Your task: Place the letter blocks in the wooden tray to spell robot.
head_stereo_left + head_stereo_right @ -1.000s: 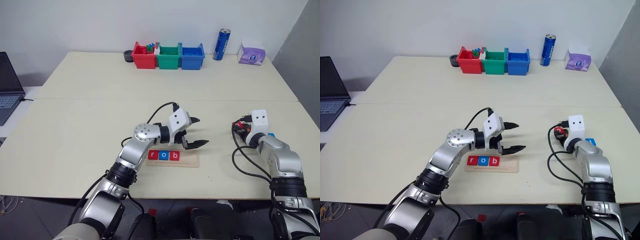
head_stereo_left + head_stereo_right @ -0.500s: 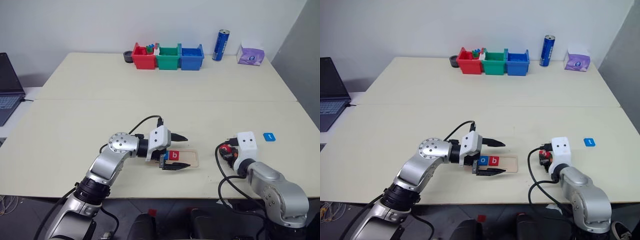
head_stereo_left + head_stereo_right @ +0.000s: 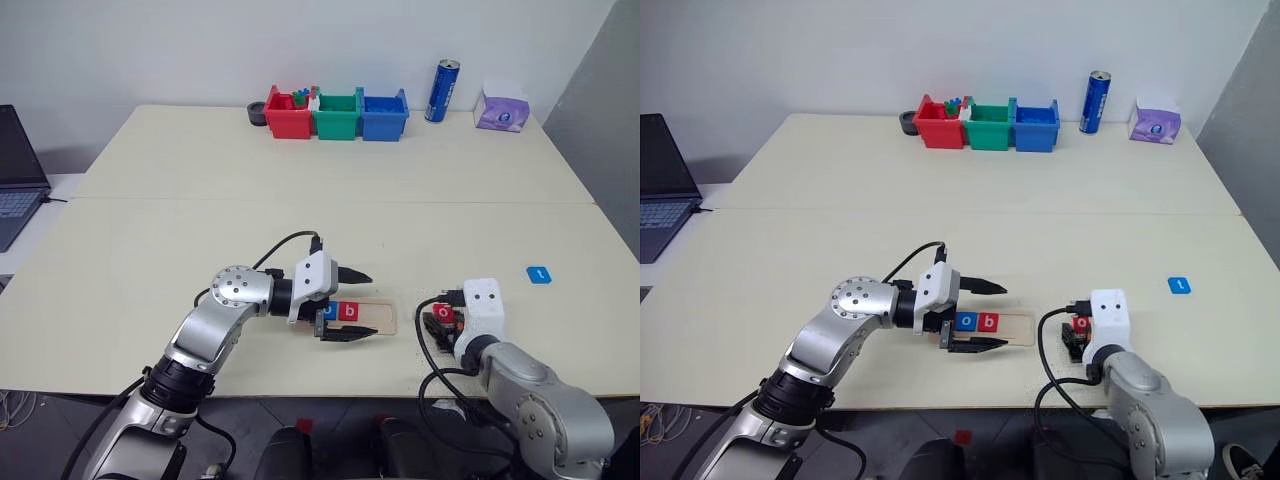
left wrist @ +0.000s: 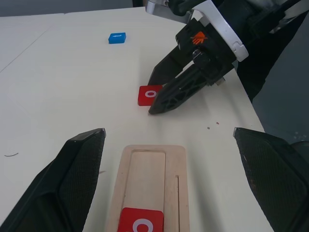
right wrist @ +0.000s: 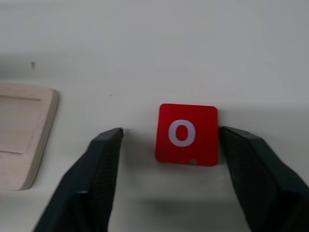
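**Second "o": set down short of the tray**

My right fingers are standing apart around the red o block, lying on the desk just beside the wooden tray. Left fingers are spread over the tray. Next: regrip, seat after "b".

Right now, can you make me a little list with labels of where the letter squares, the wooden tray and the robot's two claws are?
tray: long pale wooden tray near the table's front edge
in tray: blue o tile, red b tile
loose tiles: red o tile on the table right of the tray; blue t tile farther right
right gripper: open, fingers either side of the red o tile
left gripper: open, over the tray
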